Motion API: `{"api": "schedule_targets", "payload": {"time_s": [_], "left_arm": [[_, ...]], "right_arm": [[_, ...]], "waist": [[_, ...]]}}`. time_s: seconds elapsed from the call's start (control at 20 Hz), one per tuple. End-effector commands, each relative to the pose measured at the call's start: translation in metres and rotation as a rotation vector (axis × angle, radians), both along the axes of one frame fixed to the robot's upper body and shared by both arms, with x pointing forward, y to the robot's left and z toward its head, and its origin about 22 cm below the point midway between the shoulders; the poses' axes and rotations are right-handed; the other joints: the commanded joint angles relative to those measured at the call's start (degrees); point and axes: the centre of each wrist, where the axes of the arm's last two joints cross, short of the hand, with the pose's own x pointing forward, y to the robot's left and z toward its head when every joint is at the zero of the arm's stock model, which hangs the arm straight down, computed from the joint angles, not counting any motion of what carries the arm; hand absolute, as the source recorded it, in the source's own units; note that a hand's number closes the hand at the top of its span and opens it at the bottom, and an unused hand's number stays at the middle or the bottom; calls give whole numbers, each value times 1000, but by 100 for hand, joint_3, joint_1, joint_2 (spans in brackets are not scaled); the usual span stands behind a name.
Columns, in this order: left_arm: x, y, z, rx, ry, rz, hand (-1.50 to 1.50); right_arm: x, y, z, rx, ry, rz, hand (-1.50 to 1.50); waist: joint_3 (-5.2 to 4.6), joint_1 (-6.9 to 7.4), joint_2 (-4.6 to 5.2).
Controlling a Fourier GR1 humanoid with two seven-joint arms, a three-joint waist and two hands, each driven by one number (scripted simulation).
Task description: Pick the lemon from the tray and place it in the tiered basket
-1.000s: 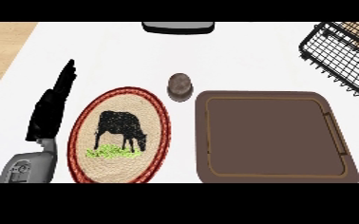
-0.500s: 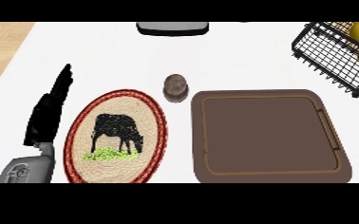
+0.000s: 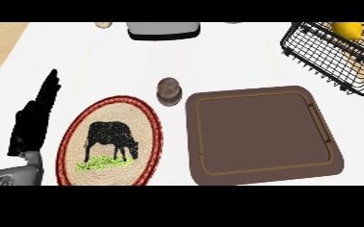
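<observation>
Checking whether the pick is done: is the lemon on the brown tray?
No: the brown rectangular tray holds nothing, and the yellow lemon shows inside the black wire tiered basket.

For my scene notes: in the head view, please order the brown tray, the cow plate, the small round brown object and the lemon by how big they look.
1. brown tray
2. cow plate
3. small round brown object
Lemon: only partly in view inside the wire basket and farther from the camera, so its rank against the round object is unsure.

White counter [image 3: 107, 57] (wood strip [image 3: 10, 36] at left).
</observation>
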Motion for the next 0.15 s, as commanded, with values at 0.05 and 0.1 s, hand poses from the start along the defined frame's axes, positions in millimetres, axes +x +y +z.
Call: {"api": "schedule_targets", "payload": {"time_s": [0.05,0.1], "left_arm": [[-11,14,-6,5,21,28,0],[-3,8,2,-4,12,32,0]], "right_arm": [[-39,-12,-4,-11,-73,42,-150],[-40,-4,-19,-8,-75,55,-150]], "waist": [[-4,-172,-48],[-2,-207,-53]]}}
